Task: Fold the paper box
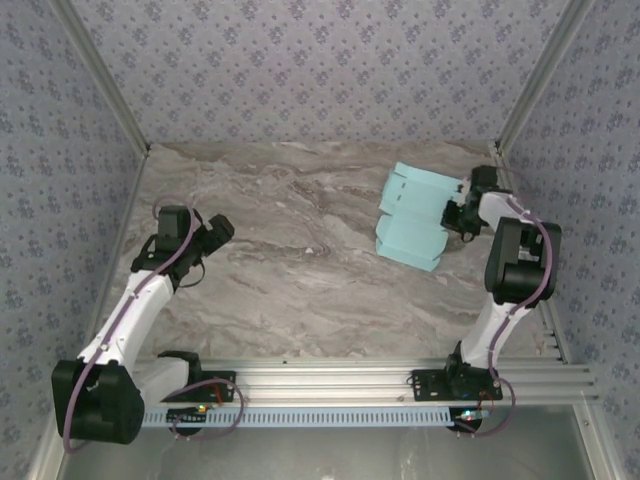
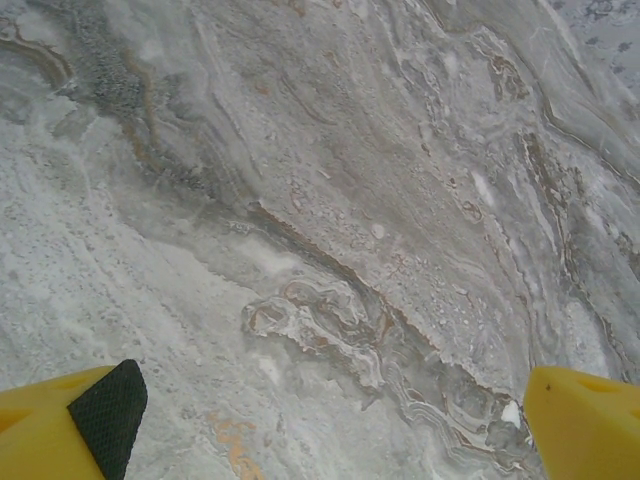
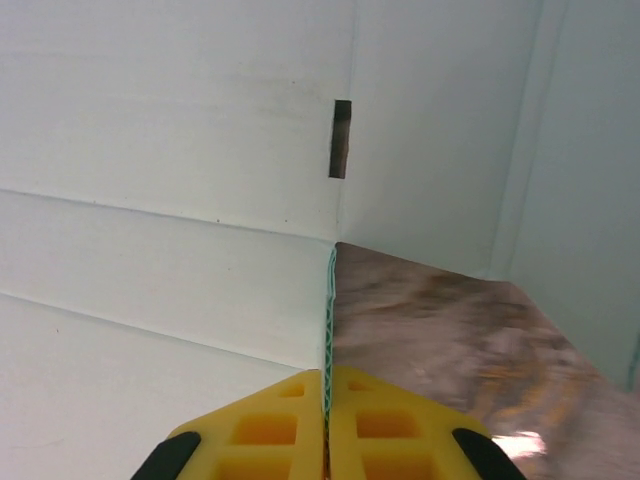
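A marbled grey-brown bench point(image 1: 300, 290) sat inside a booth lined with patterned blue-grey wallpaper point(image 1: 320, 70), an aluminium rail point(image 1: 330, 370) running along its near edge at the two arm bases. The light aqua paper box point(image 1: 412, 215), still unfolded, lay on the bench directly against the right claw point(image 1: 452, 215), on that claw's left, near the booth's far right corner.

The right claw was pinched tight on an upright edge of the card. Its wrist camera showed the yellow fingertips pressed together with the thin card edge sandwiched between them. A pale, creased panel spread to the claw's left and a small dark slot point(image 3: 341, 138) was cut just above the fingertips. Bare bench lay ahead to the right, hemmed in by another panel of card.

The left claw point(image 1: 222, 232) hung well apart from the box, jaws spread wide. Its wrist view took in bare marbled surface between the yellow fingers point(image 2: 585, 425). Seen from overhead, a broad stretch of open bench separated the two claws, while the right claw worked close to the side wall.
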Action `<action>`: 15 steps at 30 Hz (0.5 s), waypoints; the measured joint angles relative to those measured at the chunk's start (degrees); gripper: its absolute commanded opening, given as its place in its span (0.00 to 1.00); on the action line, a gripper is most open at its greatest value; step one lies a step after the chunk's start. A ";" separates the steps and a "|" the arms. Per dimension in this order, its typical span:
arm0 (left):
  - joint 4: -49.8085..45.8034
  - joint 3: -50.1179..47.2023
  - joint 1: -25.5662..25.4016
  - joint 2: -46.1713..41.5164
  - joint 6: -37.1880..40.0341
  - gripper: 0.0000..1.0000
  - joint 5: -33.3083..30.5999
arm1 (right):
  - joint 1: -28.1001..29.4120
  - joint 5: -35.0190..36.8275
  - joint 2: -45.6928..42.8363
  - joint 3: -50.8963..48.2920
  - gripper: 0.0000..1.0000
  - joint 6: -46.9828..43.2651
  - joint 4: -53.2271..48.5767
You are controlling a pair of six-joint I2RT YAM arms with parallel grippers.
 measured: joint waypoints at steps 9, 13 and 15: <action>6.93 -2.78 -4.24 0.94 -1.68 0.99 5.92 | 17.90 -1.11 -5.25 -4.52 0.04 -1.42 3.78; 11.47 -3.48 -10.78 3.80 -0.90 0.99 9.25 | 24.98 -0.13 -6.93 -7.91 0.04 -1.42 6.64; 13.09 -3.17 -14.08 6.91 0.22 0.99 10.29 | 27.47 0.00 -7.02 -9.16 0.04 -1.38 8.04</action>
